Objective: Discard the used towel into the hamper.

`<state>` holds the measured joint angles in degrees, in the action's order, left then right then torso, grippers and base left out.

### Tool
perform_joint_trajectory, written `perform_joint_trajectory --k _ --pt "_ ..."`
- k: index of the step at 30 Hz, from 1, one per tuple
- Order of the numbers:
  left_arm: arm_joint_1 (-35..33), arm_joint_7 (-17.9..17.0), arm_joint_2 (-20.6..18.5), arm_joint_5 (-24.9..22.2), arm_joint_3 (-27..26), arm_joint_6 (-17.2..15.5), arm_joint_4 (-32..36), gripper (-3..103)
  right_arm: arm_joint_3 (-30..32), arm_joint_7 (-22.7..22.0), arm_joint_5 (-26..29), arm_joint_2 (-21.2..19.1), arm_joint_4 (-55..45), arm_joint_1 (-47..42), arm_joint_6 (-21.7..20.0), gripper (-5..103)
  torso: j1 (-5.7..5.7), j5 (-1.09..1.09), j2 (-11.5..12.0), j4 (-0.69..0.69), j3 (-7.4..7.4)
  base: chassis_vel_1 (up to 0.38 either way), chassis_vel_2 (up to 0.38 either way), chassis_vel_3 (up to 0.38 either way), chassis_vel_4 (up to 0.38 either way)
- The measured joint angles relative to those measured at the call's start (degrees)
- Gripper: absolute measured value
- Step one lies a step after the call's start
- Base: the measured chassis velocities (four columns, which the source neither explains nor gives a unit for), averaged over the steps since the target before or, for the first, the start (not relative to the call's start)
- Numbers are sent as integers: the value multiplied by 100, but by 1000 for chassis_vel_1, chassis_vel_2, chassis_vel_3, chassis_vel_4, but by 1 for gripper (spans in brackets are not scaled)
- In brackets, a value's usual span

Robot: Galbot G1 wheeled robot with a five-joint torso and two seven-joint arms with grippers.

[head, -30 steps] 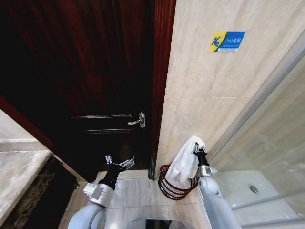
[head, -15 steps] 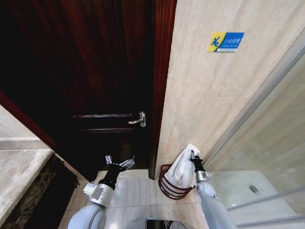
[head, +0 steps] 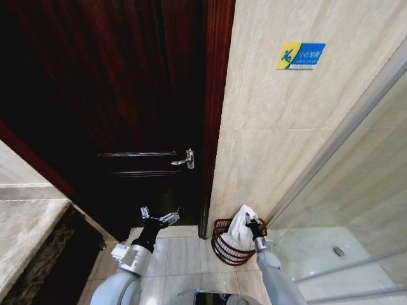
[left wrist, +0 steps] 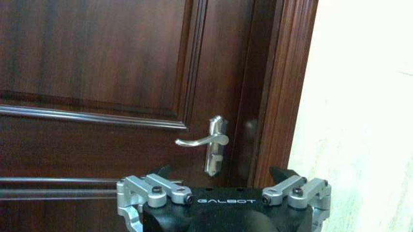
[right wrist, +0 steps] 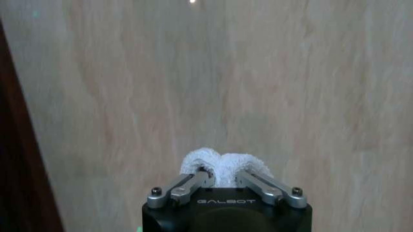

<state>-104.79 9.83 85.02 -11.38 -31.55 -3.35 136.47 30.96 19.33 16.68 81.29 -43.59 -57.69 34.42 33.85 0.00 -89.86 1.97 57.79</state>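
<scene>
Just above the hamper's (head: 230, 249) rim, holding the white towel (head: 239, 231) in the right gripper (head: 254, 223), fingers (right wrist: 188, 185) clamping a bunched fold of it. Hanging down from that grip, the bulk of the cloth, its lower part seeming to sit already inside the basket, though hard to tell from the head view whether touching the bottom. Directly beneath and slightly to the left of the right gripper, standing on the pale floor tiles (head: 181, 254), the dark red-brown wire basket, close against the beige marble wall (head: 280, 133). Ahead of the gripper in the right wrist view, nothing but that marble surface, with the dark door frame (head: 216, 114) along one edge. To the gripper's right, running down toward the floor, the glass shower partition (head: 356, 190).

Well apart to the left, hovering low over the tiles, the left gripper (head: 159, 218), fingers spread wide and carrying nothing. Straight ahead of it, facing the dark wooden door (head: 114, 95) with its silver lever handle (left wrist: 210, 143). Farther up the wall, above and beyond the right gripper, showing a blue and yellow caution sign (head: 301, 55). Off to the far left, edging in, a marble counter (head: 25, 235).
</scene>
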Motion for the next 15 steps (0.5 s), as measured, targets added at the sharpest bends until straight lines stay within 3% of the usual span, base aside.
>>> perform_joint_trajectory --k 7,15 --pt "0 0 0 0 0 0 0 100 42 194 -173 77 611 281 -686 6 -1 -1 0 0 0 0 0 0 0" --pt "0 0 0 0 0 0 0 100 118 301 -301 212 1274 637 -888 6 -1 0 0 -1 0 0 0 0 0"
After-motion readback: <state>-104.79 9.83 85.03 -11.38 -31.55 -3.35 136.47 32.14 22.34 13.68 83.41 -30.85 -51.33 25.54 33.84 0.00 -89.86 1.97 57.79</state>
